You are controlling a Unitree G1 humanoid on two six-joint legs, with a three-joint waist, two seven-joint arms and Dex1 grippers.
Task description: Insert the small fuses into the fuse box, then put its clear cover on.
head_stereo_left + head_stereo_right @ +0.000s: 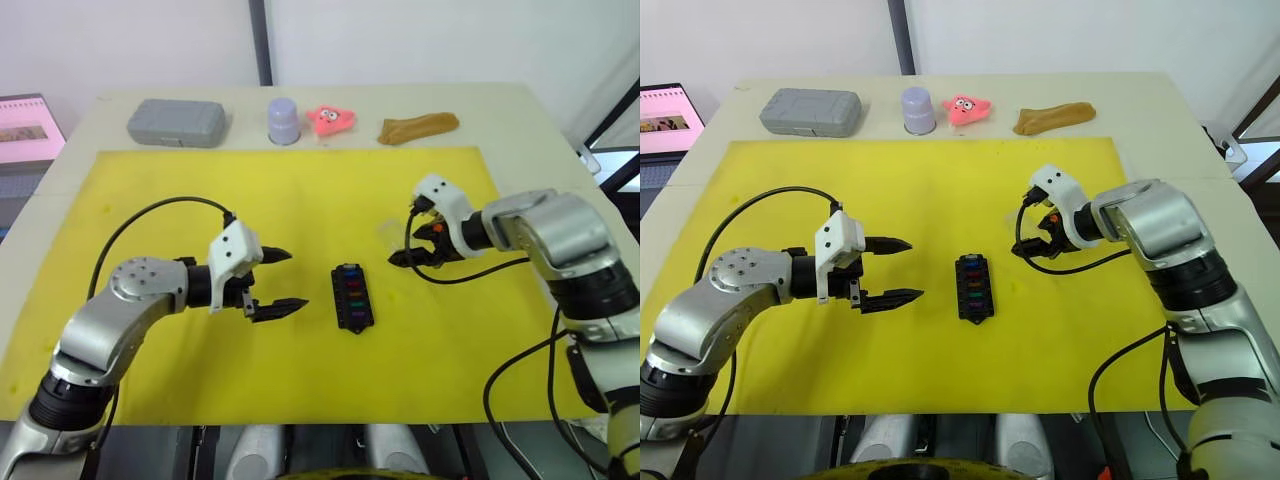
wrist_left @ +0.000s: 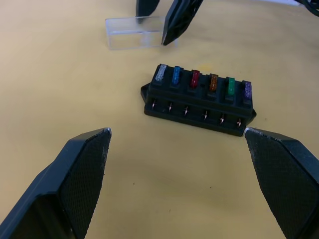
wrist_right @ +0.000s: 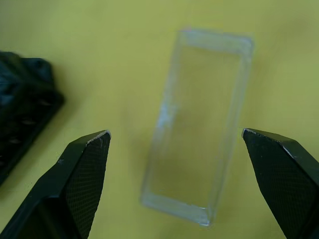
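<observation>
Clear cover (image 3: 197, 124) between spread gripper (image 3: 177, 149) fingers

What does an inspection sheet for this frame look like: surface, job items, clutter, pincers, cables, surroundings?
Surface: yellow mat on a pale table.
Job's things: fuse box at mat centre, six small fuses seated; clear cover lying off the box, on the mat.
Clutter: grey case, lilac cup, pink toy, brown cloth along the far edge.
Pincers: left pincer open beside the box; right pincer open over the cover.
Cables: black cable looping at each wrist.
Surroundings: screen at left.
</observation>
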